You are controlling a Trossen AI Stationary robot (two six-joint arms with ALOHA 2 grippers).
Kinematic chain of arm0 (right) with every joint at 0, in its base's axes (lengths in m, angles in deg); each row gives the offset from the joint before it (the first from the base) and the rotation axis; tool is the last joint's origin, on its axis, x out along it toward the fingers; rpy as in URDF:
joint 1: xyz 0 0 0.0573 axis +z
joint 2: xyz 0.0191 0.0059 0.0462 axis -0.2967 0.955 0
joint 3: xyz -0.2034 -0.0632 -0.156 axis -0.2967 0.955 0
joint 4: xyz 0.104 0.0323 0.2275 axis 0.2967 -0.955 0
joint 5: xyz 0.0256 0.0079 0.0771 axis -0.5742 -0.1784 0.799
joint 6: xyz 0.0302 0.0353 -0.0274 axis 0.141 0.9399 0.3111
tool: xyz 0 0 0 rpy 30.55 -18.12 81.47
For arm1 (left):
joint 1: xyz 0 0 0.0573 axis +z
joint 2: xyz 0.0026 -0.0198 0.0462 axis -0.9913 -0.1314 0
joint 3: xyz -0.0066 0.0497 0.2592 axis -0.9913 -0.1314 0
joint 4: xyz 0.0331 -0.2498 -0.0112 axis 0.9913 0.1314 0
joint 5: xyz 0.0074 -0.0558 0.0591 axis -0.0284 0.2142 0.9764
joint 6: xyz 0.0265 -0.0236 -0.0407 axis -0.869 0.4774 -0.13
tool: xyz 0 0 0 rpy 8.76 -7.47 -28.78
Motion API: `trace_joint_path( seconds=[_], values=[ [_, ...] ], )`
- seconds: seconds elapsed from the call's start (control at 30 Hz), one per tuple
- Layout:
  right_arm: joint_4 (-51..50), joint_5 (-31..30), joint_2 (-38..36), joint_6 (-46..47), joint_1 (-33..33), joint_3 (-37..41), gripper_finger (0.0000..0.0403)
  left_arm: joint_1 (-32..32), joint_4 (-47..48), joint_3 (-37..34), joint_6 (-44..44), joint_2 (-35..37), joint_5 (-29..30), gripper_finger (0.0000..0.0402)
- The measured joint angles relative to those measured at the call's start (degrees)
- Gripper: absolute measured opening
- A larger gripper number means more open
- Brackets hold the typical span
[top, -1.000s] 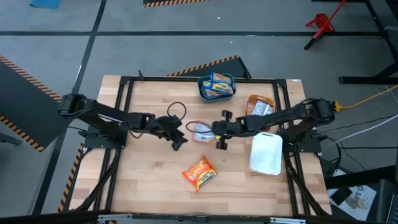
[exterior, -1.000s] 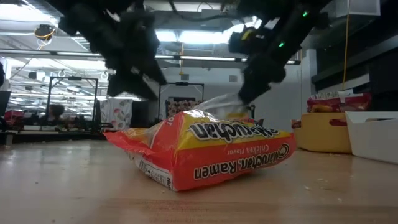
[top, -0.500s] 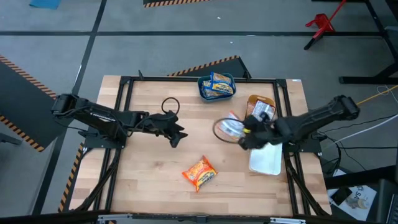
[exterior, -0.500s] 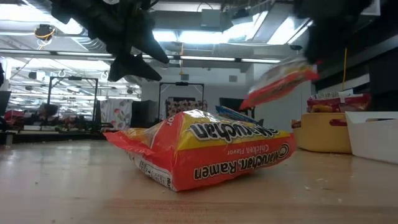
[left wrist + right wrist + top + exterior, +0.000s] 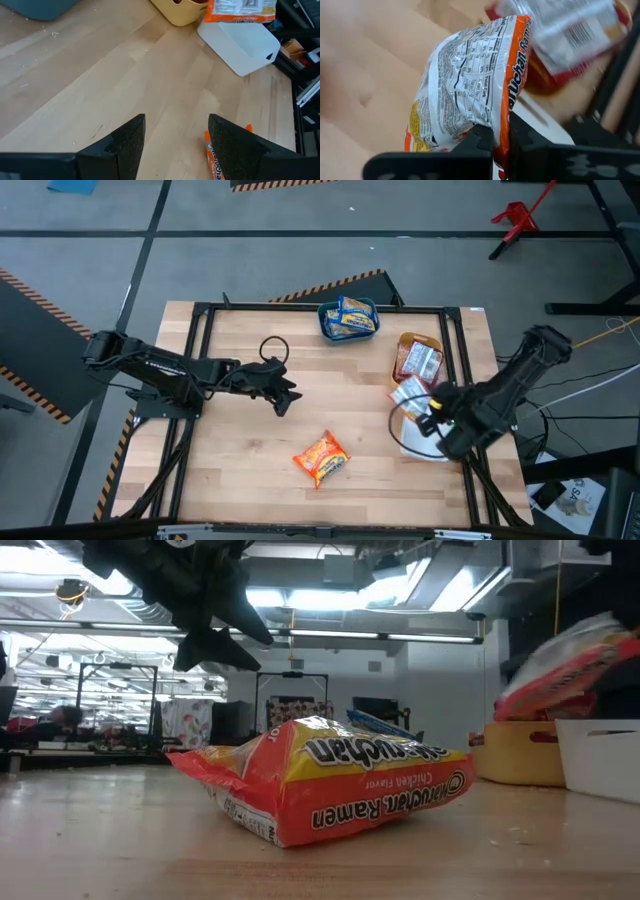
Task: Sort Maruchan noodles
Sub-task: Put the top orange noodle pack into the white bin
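My right gripper (image 5: 428,416) is shut on a red-and-white Maruchan packet (image 5: 410,394), held in the air over the white bin (image 5: 428,442); the right wrist view shows its printed back (image 5: 465,85). The low view has it tilted at the right (image 5: 570,665). An orange-red packet (image 5: 320,458) lies flat on the table near the front (image 5: 320,790). My left gripper (image 5: 286,394) hovers open above the table's middle (image 5: 175,145), touching nothing. Blue-and-yellow packets fill the teal bin (image 5: 348,320), and a red packet lies in the orange bin (image 5: 418,360). My right gripper pinches the red-and-white packet between its two fingers at one end, by its orange-printed edge (image 5: 504,125). The packet is lifted clear and stands out beyond the fingers, tilted, its label side towards the wrist camera.
The three bins stand along the far and right side of the table: teal (image 5: 330,330), orange (image 5: 520,750), white (image 5: 600,755). A black frame rail (image 5: 300,307) borders the table. Bare wood lies between my left gripper and the orange-red packet.
My right gripper has carried the red-and-white packet from the table's middle toward the right edge and somewhat nearer, ending over the white bin, and has turned on the way. The orange-red packet has stayed put.
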Motion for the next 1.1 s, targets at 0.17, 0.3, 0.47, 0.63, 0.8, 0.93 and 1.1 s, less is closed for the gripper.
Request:
trace_joint_path(
  seconds=[0.17, 0.3, 0.47, 0.63, 0.8, 0.93, 1.1],
  values=[
    [-4.96, 10.17, 0.00, 6.28, 5.78, 0.00, 0.0000, 0.00, 0.00, 0.00, 0.02, 0.00, 0.01, 0.0212],
    [-5.44, 17.76, 0.00, 7.05, 9.44, 0.00, 0.0000, 0.00, 0.00, 0.00, 0.02, 0.00, 0.01, 0.0212],
    [-5.88, 21.07, 0.00, 9.86, 11.90, 0.00, 0.0000, 0.00, 0.00, 0.00, 0.05, 0.00, 0.76, 0.0212],
    [-5.96, 23.67, 0.00, 8.73, 12.53, 0.00, 0.0000, 0.00, 0.00, 0.00, 0.09, 0.00, 1.13, 0.0212],
    [-6.03, 28.33, 0.02, 6.43, 12.53, -1.08, 0.0000, 0.00, 0.01, 0.00, 0.37, 0.00, 1.16, 0.0212],
    [-6.01, 28.16, 0.02, 6.92, 12.53, -1.90, 0.0000, 0.00, 0.00, 0.00, 0.37, 0.00, 2.55, 0.0212],
    [-5.82, 24.18, 0.37, 13.73, 12.47, -0.87, 0.0000, 0.00, -0.01, 0.00, 0.47, 0.00, 4.25, 0.0212]
  ],
)
